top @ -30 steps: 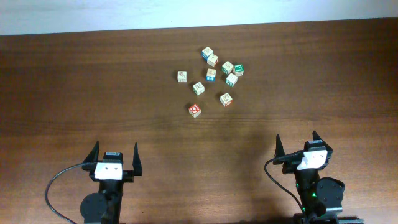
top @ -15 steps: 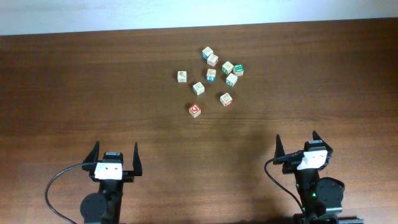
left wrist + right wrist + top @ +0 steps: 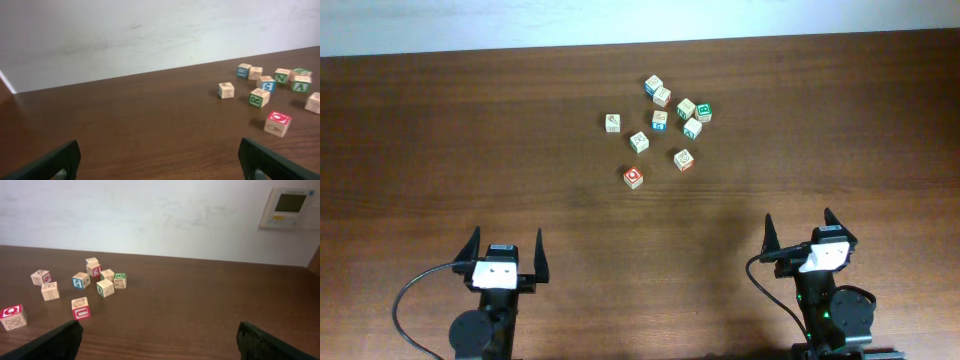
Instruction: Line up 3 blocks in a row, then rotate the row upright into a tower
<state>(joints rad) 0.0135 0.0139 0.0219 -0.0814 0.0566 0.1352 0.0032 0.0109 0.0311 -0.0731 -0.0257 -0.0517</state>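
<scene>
Since nothing is gripped and no arm is near the blocks (image 3: 660,120), I judge the task at its very start. They lie scattered on the tabletop (image 3: 470,130), the red-topped block (image 3: 634,177) closest to my arms and the others just beyond it. The left fingers (image 3: 472,248) and right fingers (image 3: 769,235) are spread wide and empty, well short of the red-topped block. Next I'd reach over it, lower, pinch squarely, then turn.
</scene>
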